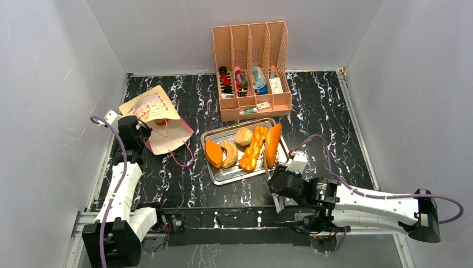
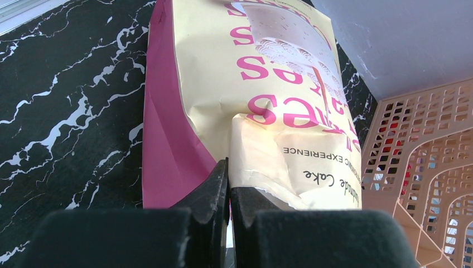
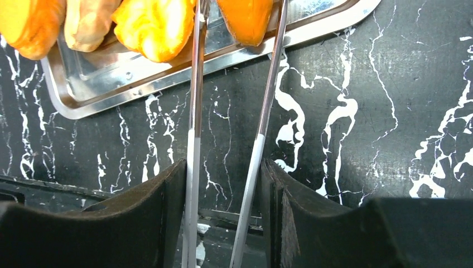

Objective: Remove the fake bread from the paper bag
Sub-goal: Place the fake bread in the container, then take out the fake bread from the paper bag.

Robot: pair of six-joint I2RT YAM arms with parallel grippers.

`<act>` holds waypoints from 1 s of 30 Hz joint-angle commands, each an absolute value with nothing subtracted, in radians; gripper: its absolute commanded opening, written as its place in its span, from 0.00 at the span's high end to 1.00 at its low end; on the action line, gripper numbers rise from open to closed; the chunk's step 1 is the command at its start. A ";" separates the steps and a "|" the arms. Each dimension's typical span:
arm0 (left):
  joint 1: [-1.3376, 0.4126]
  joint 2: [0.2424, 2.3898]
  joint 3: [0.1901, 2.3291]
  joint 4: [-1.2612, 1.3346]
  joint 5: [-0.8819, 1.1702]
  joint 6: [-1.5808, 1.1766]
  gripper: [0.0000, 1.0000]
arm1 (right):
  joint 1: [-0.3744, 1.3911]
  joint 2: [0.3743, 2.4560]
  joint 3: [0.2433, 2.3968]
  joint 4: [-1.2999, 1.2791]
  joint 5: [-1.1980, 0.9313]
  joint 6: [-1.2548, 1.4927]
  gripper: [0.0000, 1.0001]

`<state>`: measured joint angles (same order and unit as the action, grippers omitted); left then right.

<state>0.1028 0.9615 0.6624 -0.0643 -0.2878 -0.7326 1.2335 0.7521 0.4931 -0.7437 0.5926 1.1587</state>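
Firmly, left fingers (image 2: 213,192) pinch bag (image 2: 223,72) edge.

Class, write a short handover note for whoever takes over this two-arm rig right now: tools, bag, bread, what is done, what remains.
Left tool: shut, pinching the edge of the cream-and-pink paper bag at the table's left side.
Right tool: closing on metal tongs, which reach over the steel tray.
Done: five fake bread pieces lie on the tray.
Left: a small brown piece seems to sit in the bag's mouth; it probably still has to come out.
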 commanded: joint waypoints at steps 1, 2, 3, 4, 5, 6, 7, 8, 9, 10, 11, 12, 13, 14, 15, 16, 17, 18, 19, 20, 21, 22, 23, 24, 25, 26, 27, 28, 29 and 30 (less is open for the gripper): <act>0.107 0.967 0.703 -0.090 -0.262 -0.738 0.99 | 1.285 0.734 0.580 -0.788 0.692 1.233 0.55; 0.107 0.967 0.703 -0.090 -0.261 -0.739 0.99 | 1.295 0.735 0.589 -0.801 0.701 1.242 0.55; 0.107 0.967 0.704 -0.091 -0.262 -0.737 0.99 | 1.304 0.736 0.597 -0.812 0.710 1.251 0.55; 0.108 0.968 0.705 -0.091 -0.262 -0.737 0.99 | 1.311 0.736 0.603 -0.821 0.716 1.258 0.55; 0.107 0.968 0.705 -0.092 -0.262 -0.737 0.99 | 1.319 0.737 0.609 -0.830 0.722 1.267 0.55; 0.107 0.968 0.705 -0.092 -0.263 -0.736 0.99 | 1.327 0.738 0.614 -0.840 0.727 1.277 0.56; 0.108 0.968 0.705 -0.093 -0.264 -0.736 0.99 | 1.335 0.739 0.619 -0.852 0.732 1.289 0.56; 0.107 0.968 0.705 -0.093 -0.263 -0.737 0.99 | 1.344 0.739 0.624 -0.865 0.738 1.301 0.56; 0.107 0.968 0.706 -0.093 -0.263 -0.736 0.99 | 1.351 0.741 0.628 -0.878 0.744 1.315 0.56; 0.107 0.969 0.706 -0.094 -0.262 -0.737 0.99 | 1.364 0.741 0.635 -0.896 0.749 1.328 0.56; 0.107 0.969 0.707 -0.094 -0.262 -0.737 0.99 | 1.372 0.741 0.643 -0.908 0.755 1.339 0.56; 0.108 0.970 0.706 -0.092 -0.262 -0.736 0.99 | 1.381 0.742 0.653 -0.920 0.763 1.349 0.57; 0.108 0.969 0.707 -0.092 -0.261 -0.737 0.99 | 1.390 0.743 0.663 -0.932 0.770 1.358 0.56; 0.107 0.970 0.707 -0.092 -0.260 -0.736 0.99 | 1.397 0.746 0.672 -0.943 0.778 1.366 0.57; 0.107 0.971 0.707 -0.092 -0.260 -0.736 0.99 | 1.403 0.750 0.684 -0.954 0.784 1.371 0.57; 0.107 0.971 0.706 -0.092 -0.260 -0.736 0.99 | 1.409 0.756 0.695 -0.966 0.791 1.381 0.57; 0.107 0.971 0.707 -0.092 -0.260 -0.736 0.99 | 1.415 0.762 0.706 -0.973 0.797 1.384 0.57; 0.107 0.972 0.707 -0.091 -0.260 -0.736 0.99 | 1.422 0.768 0.717 -0.980 0.802 1.388 0.57; 0.107 0.973 0.707 -0.091 -0.260 -0.736 0.99 | 1.430 0.775 0.727 -0.986 0.809 1.393 0.57; 0.107 0.973 0.707 -0.091 -0.260 -0.735 0.99 | 1.439 0.782 0.738 -0.994 0.815 1.397 0.57; 0.107 0.974 0.708 -0.092 -0.261 -0.734 0.99 | 1.449 0.789 0.748 -1.001 0.823 1.403 0.57; 0.107 0.974 0.709 -0.093 -0.262 -0.733 0.99 | 1.458 0.797 0.761 -1.011 0.831 1.412 0.57; 0.107 0.974 0.709 -0.094 -0.262 -0.732 0.99 | 1.471 0.805 0.775 -1.023 0.838 1.422 0.57; 0.108 0.975 0.709 -0.093 -0.263 -0.732 0.99 | 1.482 0.812 0.787 -1.035 0.847 1.431 0.57; 0.107 0.976 0.709 -0.093 -0.264 -0.732 0.99 | 1.496 0.819 0.802 -1.049 0.856 1.442 0.58; 0.107 0.976 0.709 -0.094 -0.264 -0.732 0.99 | 1.507 0.828 0.818 -1.063 0.865 1.452 0.58; 0.107 0.976 0.709 -0.093 -0.264 -0.732 0.99 | 1.521 0.838 0.831 -1.079 0.875 1.465 0.58; 0.107 0.977 0.709 -0.092 -0.263 -0.732 0.99 | 1.534 0.846 0.846 -1.095 0.884 1.475 0.58; 0.107 0.978 0.708 -0.092 -0.263 -0.732 0.99 | 1.546 0.855 0.860 -1.106 0.894 1.482 0.58; 0.107 0.979 0.708 -0.092 -0.264 -0.732 0.99 | 1.559 0.870 0.877 -1.116 0.903 1.486 0.58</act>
<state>0.1028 0.9749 0.6754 -0.0681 -0.2871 -0.7326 1.5146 0.8459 0.7830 -1.0683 0.7975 1.4231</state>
